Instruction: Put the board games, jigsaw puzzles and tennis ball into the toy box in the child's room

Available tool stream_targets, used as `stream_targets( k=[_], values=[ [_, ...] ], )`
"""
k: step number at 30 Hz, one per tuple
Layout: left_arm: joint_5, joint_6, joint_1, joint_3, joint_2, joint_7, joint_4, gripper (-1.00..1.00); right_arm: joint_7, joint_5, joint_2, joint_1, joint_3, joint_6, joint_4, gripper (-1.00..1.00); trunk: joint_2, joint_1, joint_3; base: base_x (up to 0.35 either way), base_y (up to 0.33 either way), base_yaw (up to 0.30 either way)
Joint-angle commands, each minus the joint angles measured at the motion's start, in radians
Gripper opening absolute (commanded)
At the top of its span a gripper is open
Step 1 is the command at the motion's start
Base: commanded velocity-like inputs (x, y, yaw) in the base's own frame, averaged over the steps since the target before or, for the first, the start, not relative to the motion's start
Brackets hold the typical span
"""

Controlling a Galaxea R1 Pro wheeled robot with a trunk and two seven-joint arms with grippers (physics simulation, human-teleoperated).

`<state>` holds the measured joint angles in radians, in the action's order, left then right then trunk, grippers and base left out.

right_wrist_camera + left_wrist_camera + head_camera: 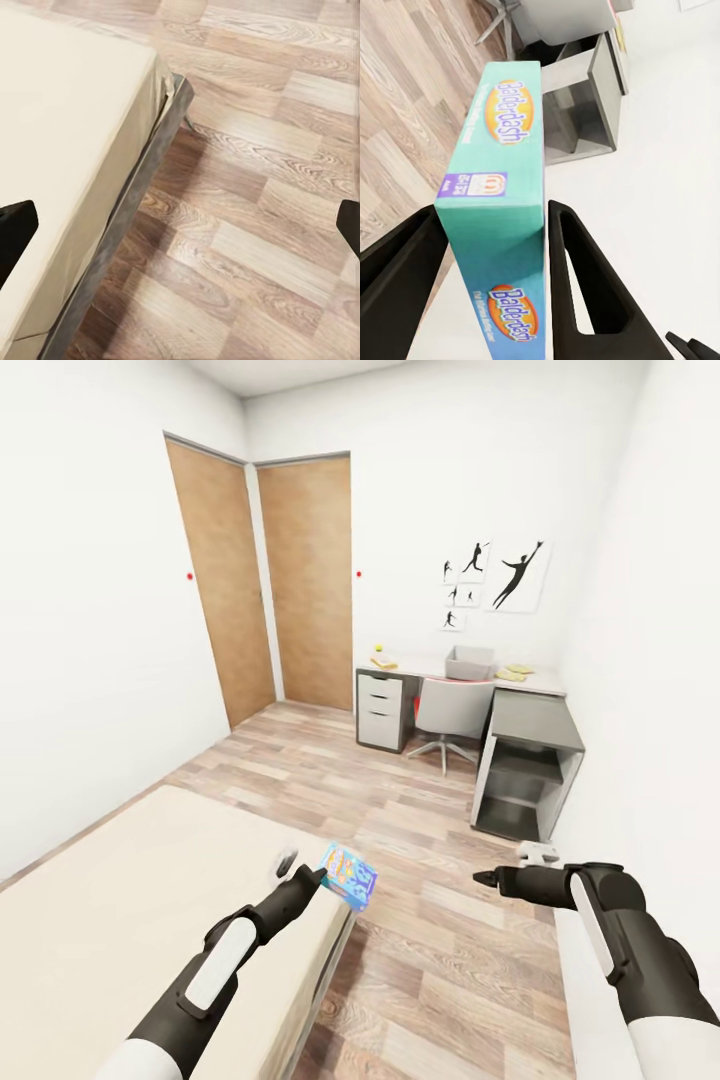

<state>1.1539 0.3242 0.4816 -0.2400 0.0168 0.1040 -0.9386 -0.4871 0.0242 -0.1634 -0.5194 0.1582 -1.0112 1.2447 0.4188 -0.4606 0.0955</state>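
A small blue colourful board game (349, 876) hangs over the corner of the bed, with my left gripper (322, 873) shut on it. In the left wrist view the teal "Balderdash" box (499, 180) sits clamped between the two black fingers (585, 285). My right gripper (486, 878) hovers above the floor beside the bed, and its fingers (15, 229) stand wide open with nothing between them. Far across the room stands the table (545, 683) with the grey toy box (470, 661) on it. Yellow jigsaw puzzles (516, 672) lie to its right, and a tiny tennis ball (379, 649) is at its left end.
The beige bed (110, 920) takes up the lower left. Wood floor (400, 830) runs open to the desk. A grey swivel chair (452, 712) stands at the desk, and a lower dark-topped cabinet (535, 755) is against the right wall. Two wooden doors (300, 580) are at the back left.
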Motion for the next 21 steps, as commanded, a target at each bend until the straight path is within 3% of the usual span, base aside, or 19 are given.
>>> stream_targets(
  k=[1,11,21],
  values=[
    [0.007,0.004,0.001,0.001,0.000,0.002,0.000,-1.00,-0.001,0.002,0.000,-0.001,0.001,-0.006,0.003,1.00,0.002,-0.001,0.002,0.153,0.000,-0.188],
    [0.008,0.003,0.000,0.001,0.000,0.002,0.000,-1.00,-0.001,0.003,-0.001,-0.002,0.001,-0.011,0.010,1.00,0.002,-0.001,0.002,0.141,0.000,-0.248],
    [0.009,0.003,0.000,0.001,0.000,0.004,0.000,-1.00,-0.001,0.003,-0.001,-0.001,0.001,-0.012,0.011,1.00,0.002,-0.001,0.002,0.038,0.000,-0.277]
  ],
)
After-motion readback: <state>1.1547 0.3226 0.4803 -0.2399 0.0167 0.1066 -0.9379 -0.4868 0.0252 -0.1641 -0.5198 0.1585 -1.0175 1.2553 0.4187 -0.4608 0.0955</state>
